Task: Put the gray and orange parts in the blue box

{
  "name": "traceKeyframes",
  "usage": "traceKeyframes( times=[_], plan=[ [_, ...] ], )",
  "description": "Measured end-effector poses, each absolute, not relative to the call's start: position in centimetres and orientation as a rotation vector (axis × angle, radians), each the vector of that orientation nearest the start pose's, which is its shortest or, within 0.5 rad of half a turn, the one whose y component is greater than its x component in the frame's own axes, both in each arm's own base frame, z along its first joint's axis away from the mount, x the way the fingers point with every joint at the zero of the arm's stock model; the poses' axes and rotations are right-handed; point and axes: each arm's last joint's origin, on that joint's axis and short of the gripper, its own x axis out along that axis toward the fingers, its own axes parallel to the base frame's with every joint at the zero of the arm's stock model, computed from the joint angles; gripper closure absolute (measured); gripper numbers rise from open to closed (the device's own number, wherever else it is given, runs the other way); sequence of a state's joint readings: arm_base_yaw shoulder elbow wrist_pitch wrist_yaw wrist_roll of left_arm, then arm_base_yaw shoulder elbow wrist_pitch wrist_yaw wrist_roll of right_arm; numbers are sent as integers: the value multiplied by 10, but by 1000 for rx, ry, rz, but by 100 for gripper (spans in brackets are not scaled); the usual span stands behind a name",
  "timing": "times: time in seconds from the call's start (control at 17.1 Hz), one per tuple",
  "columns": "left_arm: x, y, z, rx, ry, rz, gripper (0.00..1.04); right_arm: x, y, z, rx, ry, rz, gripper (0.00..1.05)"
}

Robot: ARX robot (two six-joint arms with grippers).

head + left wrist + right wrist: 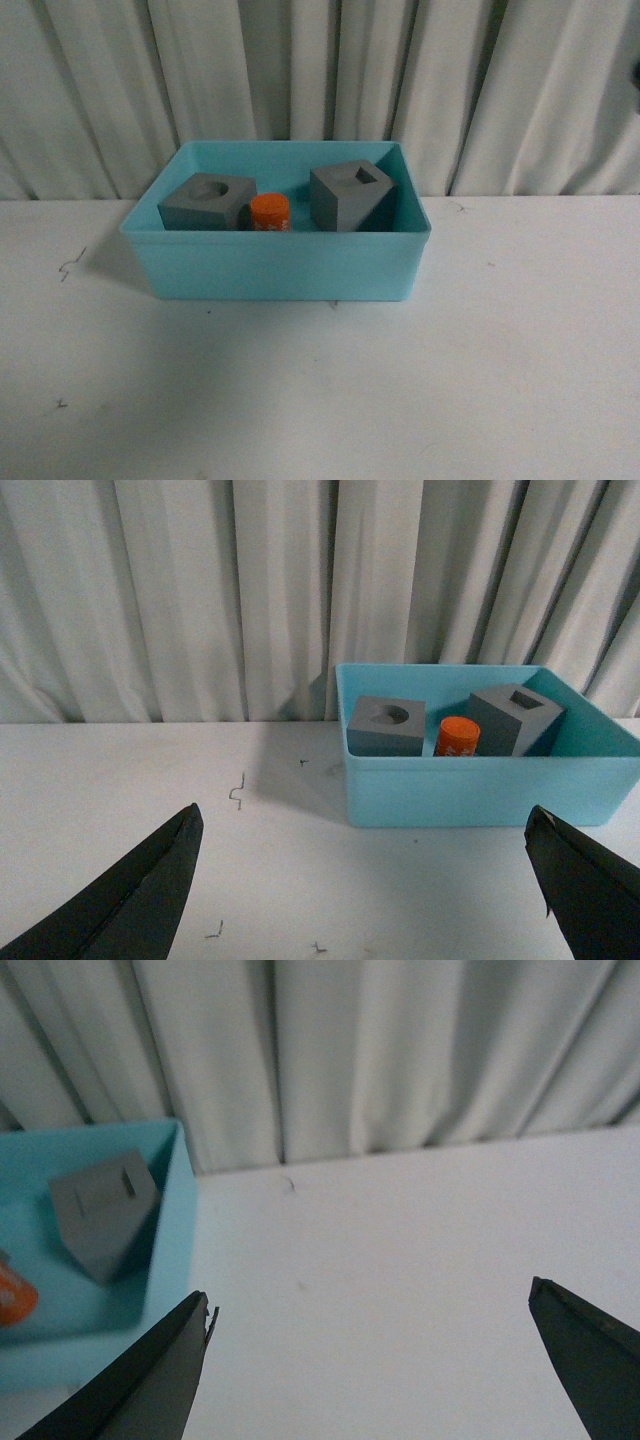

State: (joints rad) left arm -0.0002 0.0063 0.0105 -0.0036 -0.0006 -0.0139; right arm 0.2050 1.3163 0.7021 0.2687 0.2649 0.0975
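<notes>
Front view: the blue box (275, 262) stands on the white table (320, 400) before the curtain (320, 80); inside it, the gray cube with the round recess (205, 203) sits toward the box's left wall, the gray cube with the rectangular slot (351, 196) leans tilted toward its right wall, and the orange cylinder (270, 212) stands between them; only a dark bit of the right arm shows, at the upper right edge.

Left wrist view: the left gripper (365, 900) hangs over bare table, well apart from the box, fingers wide apart and holding nothing; all three parts show inside the box.

Right wrist view: the right gripper (370, 1370) likewise has its fingers spread and empty, beside the box's right wall; the slotted cube and an edge of the cylinder show inside.

Judgement: placement appears complete; the sound course is to keep both arms clear of the box rim. No print legible on the cylinder.
</notes>
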Motion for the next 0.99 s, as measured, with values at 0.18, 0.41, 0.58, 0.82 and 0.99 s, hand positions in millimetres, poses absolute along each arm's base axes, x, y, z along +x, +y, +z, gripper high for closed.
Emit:
traceKeyframes(
  times=[0.18,0.41,0.58,0.82,0.99],
  plan=[
    [97,0,166,-14,-1,0,7,204,50,197,57,508,-118,6],
    [97,0,166,-14,-1,1,7,189,35,179,53,122,-5,37],
    [97,0,166,-14,-1,0,7,176,24,192,31,-22,-10,63],
    [97,0,166,-14,-1,1,7,160,16,176,8,27,-1,98],
    [97,0,166,-14,-1,0,7,146,4,175,4,6,10,103]
  ],
)
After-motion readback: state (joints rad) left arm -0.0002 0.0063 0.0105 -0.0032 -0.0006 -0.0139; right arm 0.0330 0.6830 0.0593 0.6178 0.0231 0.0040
